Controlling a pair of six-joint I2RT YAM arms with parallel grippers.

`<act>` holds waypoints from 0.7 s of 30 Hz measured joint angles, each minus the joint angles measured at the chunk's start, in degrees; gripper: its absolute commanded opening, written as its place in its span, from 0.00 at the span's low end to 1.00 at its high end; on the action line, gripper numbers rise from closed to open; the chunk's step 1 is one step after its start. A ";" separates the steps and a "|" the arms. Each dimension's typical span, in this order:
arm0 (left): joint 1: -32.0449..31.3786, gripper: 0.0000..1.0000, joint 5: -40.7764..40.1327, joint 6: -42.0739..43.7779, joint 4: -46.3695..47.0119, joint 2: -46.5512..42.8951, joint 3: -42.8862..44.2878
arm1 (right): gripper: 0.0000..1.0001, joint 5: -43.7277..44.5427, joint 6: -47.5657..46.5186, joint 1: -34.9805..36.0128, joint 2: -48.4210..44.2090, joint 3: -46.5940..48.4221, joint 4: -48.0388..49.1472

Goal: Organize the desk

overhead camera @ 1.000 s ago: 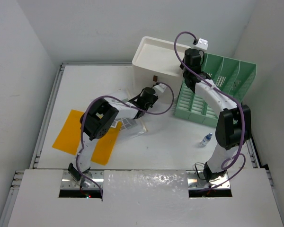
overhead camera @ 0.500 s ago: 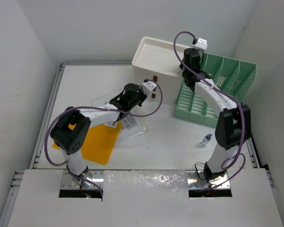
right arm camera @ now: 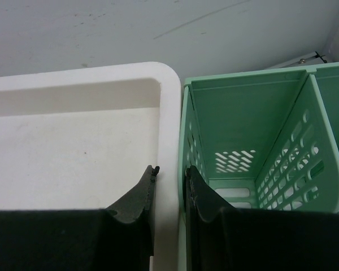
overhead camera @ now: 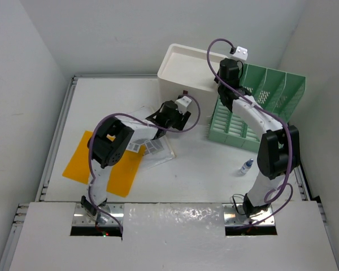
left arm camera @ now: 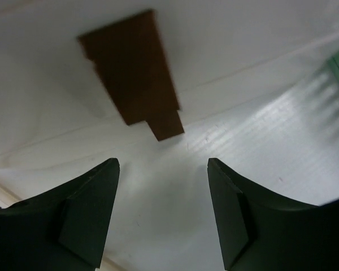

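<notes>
Gaping left hand (left arm camera: 163,167) before brown handle (left arm camera: 133,73)

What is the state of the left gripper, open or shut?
Open. The fingers of the left gripper stand well apart in its wrist view, nothing between them, facing a brown handle on the white box.

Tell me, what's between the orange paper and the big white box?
In the top view, a clear plastic sleeve with printed sheets lies on the desk between the orange paper and the white box.
</notes>
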 measured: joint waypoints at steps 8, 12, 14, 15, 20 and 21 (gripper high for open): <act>0.00 0.61 -3.08 -6.16 6.86 1.84 0.98 | 0.00 -0.04 -0.42 0.00 -0.31 -1.18 1.99; -0.02 0.61 -2.97 -7.82 5.81 4.70 3.15 | 0.00 0.00 -0.50 0.00 -0.33 -1.57 2.82; -0.20 0.61 -3.32 -8.22 6.16 5.55 4.00 | 0.00 0.17 -0.52 -0.02 -0.33 -1.81 3.50; -0.22 0.60 -3.89 -8.31 6.14 5.68 4.35 | 0.00 0.33 -0.52 -0.02 -0.33 -1.90 3.65; -0.42 0.59 -6.62 -7.65 6.67 6.01 4.61 | 0.00 0.66 -0.55 -0.02 -0.31 -2.01 3.89; -0.44 0.58 -6.93 -7.39 6.69 6.01 4.61 | 0.00 0.66 -0.59 -0.02 -0.31 -2.01 3.89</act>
